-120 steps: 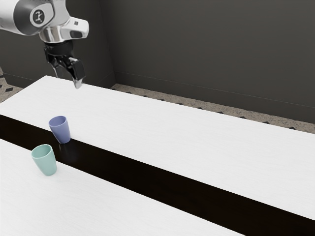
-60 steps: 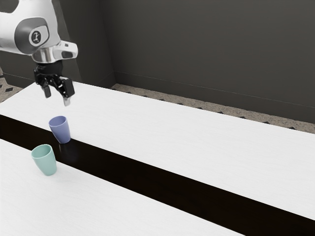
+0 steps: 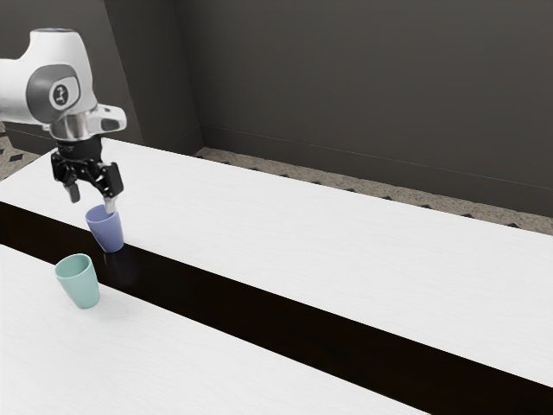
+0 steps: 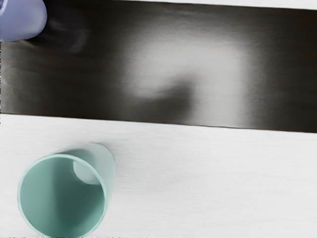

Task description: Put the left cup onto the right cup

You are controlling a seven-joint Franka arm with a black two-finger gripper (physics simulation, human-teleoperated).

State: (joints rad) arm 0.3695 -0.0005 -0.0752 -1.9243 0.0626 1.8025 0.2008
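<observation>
Blue cup (image 3: 105, 232) stands near the parted jaws.

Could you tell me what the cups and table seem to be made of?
The blue cup looks like matte plastic: even colour, no glare. The green cup likewise, with a thin smooth wall. The table seems white painted wood, faintly grained.
</observation>
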